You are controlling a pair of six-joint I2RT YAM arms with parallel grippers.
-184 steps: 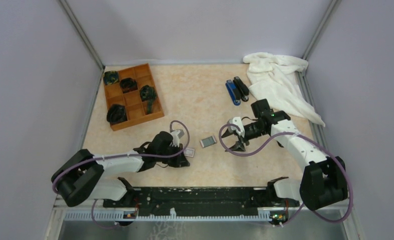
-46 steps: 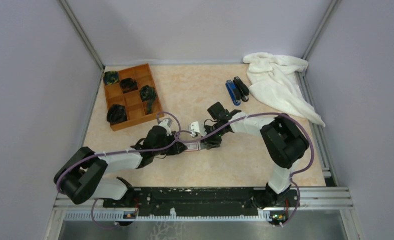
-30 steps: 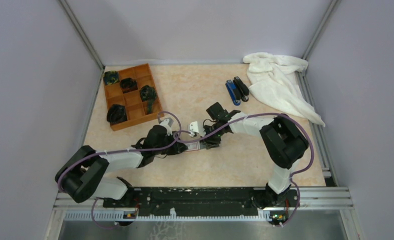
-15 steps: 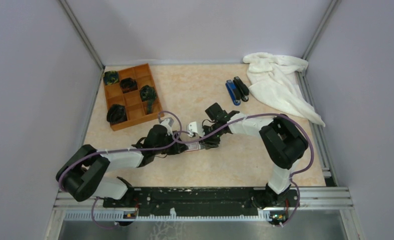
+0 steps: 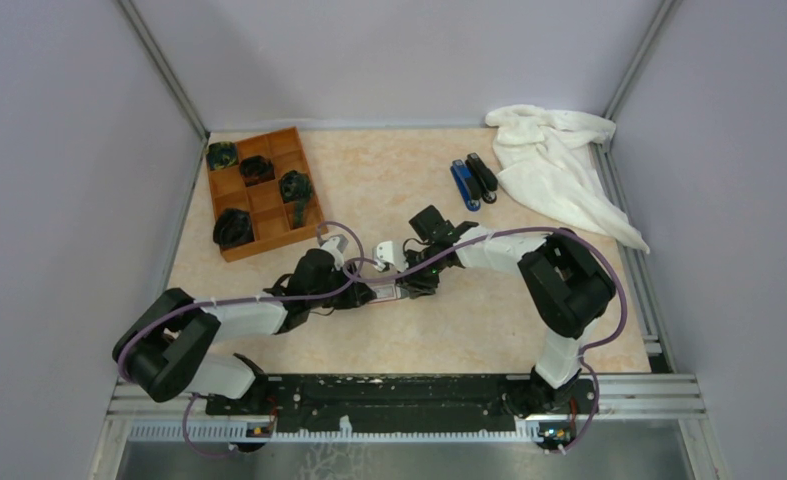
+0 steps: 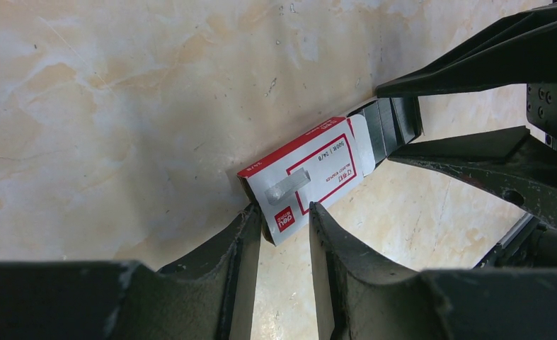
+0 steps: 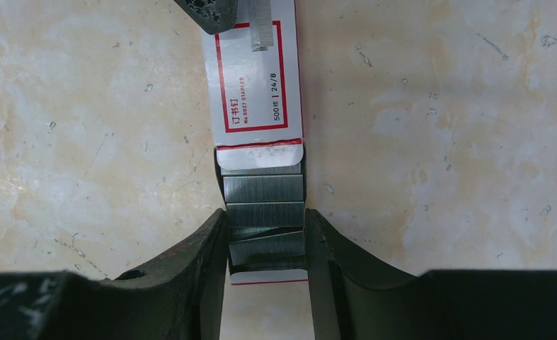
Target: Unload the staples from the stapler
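Right claw (image 7: 265, 221) pinches the pulled-out inner tray (image 7: 262, 190) of the small white-and-red card box (image 7: 257, 92). Just ahead, a short silvery-grey ridged strip of staples (image 7: 260, 32) lies loose on the box top, whose far end the left claw (image 6: 282, 211) clamps. Well beyond both, the slim all-black stapler (image 5: 482, 178) rests beside a blue stapler (image 5: 463, 185). The tray still holds its stack of staple strips.

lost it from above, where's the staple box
Mid-table, in both wrist views: the staple box lies between the left tool, gripping its closed end, and the right tool, gripping its slid-out tray.
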